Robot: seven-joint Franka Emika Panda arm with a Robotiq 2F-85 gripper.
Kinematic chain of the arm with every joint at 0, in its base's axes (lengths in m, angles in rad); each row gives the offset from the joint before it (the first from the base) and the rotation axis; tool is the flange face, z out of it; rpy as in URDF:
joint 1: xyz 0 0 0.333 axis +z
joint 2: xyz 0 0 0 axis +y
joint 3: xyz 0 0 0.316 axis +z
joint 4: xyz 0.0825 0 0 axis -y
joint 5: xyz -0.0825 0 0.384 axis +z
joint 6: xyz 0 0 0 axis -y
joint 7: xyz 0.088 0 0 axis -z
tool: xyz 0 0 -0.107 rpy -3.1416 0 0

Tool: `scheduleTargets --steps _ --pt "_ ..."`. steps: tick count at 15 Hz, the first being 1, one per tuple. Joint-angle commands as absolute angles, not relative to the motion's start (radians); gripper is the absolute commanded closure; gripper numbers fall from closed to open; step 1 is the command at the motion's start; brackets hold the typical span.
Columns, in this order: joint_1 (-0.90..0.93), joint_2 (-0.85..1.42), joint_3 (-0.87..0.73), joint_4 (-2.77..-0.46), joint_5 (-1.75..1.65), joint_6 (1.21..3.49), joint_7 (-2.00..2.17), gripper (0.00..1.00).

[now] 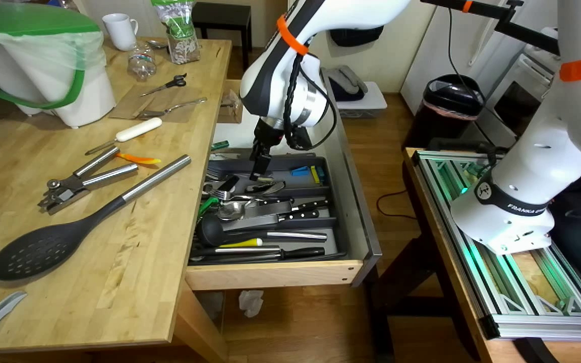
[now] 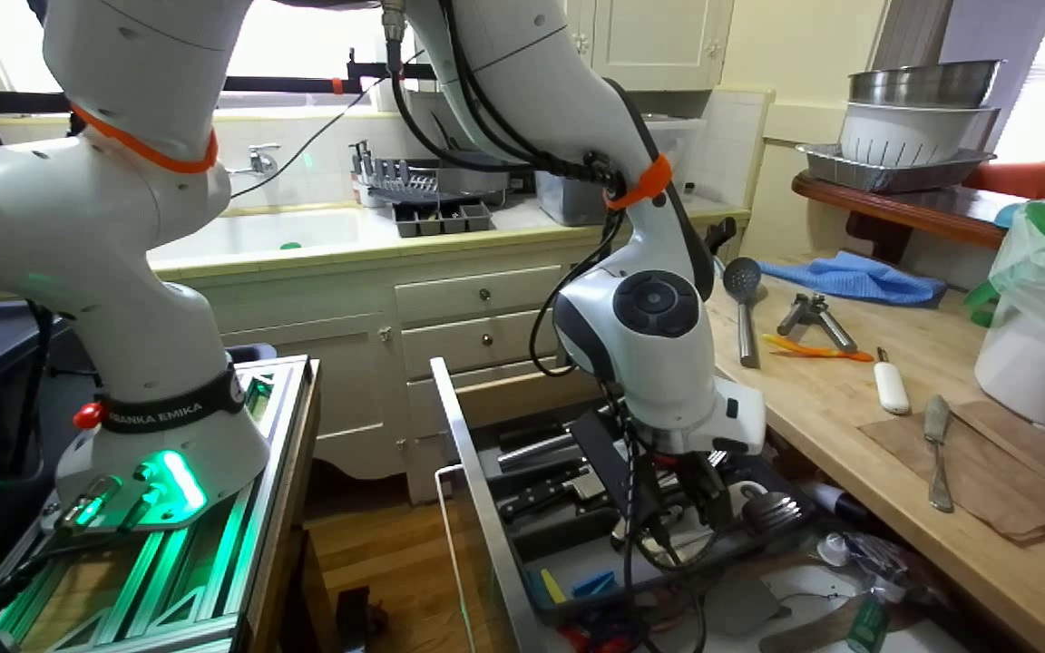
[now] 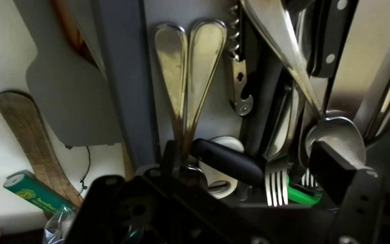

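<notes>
In an exterior view the gripper (image 1: 257, 174) hung nose-down over the grey tray (image 1: 310, 191) in the pulled-out drawer (image 1: 270, 272), above the compartment farthest from that camera, and honestly I couldn't tell from there how far apart its jaws stood. Blue and yellow pieces (image 1: 315, 175) lay off to its right, and the black-handled knives (image 1: 303, 214) were on the camera's side of it

In an exterior view the chunky white wrist (image 2: 668, 372) blocked a good part of the tray. Some shiny cutlery (image 2: 772, 514) showed just right of the gripper, and the jaws were too dark to read there either

Wrist view was the useful one: the fingers (image 3: 330, 169) were spread wide with nothing pinched between them. A black handle (image 3: 229, 162) lay in the gap, across a white oval piece (image 3: 213, 174), closer to the finger at left. Its long axis slanted down to the right, so it ran more along the line from finger to finger than across it. A fork (image 3: 276, 188) lay just past its lower end, tines toward the bottom, crossing that line instead. The finger at right overlapped the bowl of a spoon (image 3: 340, 132), the one at left overlapped two flat metal handles (image 3: 203, 64), though I couldn't tell if either was touching
</notes>
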State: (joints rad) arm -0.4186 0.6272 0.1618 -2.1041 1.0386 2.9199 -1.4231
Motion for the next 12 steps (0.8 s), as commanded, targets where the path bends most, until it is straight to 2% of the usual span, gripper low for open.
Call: scheduleTargets --steps 1,4,7,8,9,11,12 --pt "-0.417 0.665 0.155 -2.062 1.067 2.93 -1.358 0.2" --pt "-0.411 0.692 0.15 -2.037 1.075 2.951 -1.334 0.42" --pt "-0.41 0.723 0.146 -2.013 1.079 2.968 -1.321 0.48" --pt "-0.408 0.733 0.144 -2.007 1.08 2.978 -1.318 0.42" --pt "-0.406 0.743 0.142 -2.001 1.08 2.991 -1.315 0.41" --pt "-0.405 0.76 0.141 -1.991 1.079 3.01 -1.31 0.49" --pt "-0.407 0.769 0.143 -1.984 1.08 3.019 -1.311 0.42"
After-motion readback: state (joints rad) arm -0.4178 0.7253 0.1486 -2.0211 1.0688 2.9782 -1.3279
